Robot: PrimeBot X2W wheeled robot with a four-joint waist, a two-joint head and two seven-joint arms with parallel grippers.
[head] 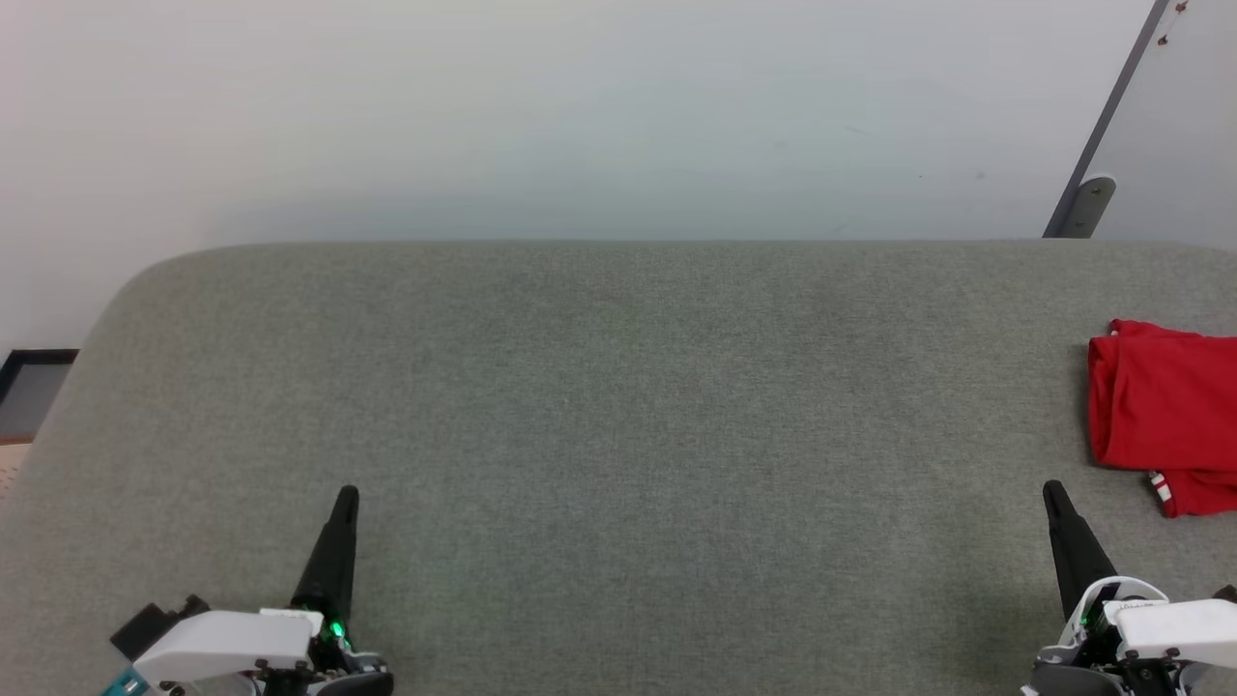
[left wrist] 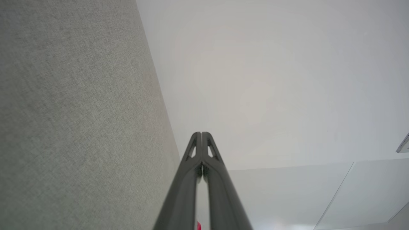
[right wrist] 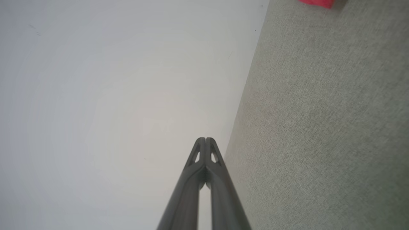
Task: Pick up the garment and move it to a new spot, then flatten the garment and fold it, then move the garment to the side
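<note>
The garment (head: 1165, 416) is a red shirt with a bit of white striped trim, lying folded on the grey fabric surface (head: 618, 406) at the far right, partly cut off by the edge of the head view. A corner of the garment (right wrist: 317, 2) shows red at the top of the right wrist view. My right gripper (head: 1053, 493) sits at the lower right, shut and empty, a short way in front of and left of the garment. At the lower left my left gripper (head: 346, 498) is shut too, with nothing held. Both pairs of fingertips meet in the wrist views: left gripper (left wrist: 202, 134), right gripper (right wrist: 205, 139).
A pale wall (head: 580, 116) rises behind the surface's far edge. A grey metal bracket (head: 1087, 203) and slanted bar stand at the back right. The surface's left corner is rounded, with a dark-framed panel (head: 34, 387) on the floor beyond it.
</note>
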